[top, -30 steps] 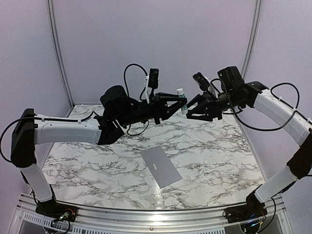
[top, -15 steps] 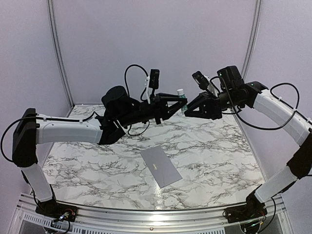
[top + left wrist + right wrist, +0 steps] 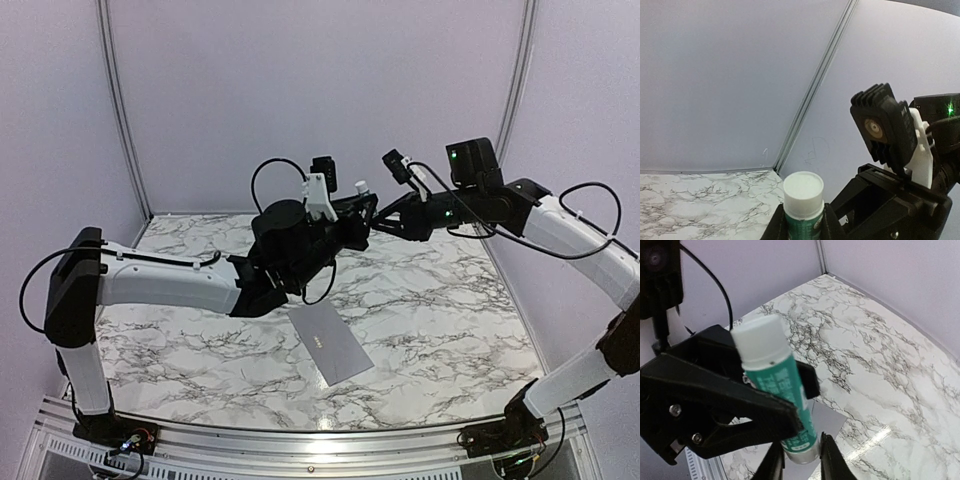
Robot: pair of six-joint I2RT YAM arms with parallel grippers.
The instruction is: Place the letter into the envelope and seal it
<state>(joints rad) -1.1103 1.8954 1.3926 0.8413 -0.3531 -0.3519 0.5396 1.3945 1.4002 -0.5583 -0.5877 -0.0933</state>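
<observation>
Left pincer [image 3: 802, 227] clamps the green-and-white glue stick [image 3: 782, 382] mid-air; my right pincer [image 3: 800, 462] pinches its base. Below, I see the grey envelope [image 3: 330, 343] lying flat on the marble tabletop [image 3: 450, 310], near centre.

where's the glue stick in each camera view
top external: glue stick in the upper middle, with only its white cap clearly visible.
left wrist: bottom centre, with the cap pointing up.
right wrist: left of centre, tilted, with the cap toward the top.
shared landmark: the marble table top lies below the stick in all three views.
</observation>
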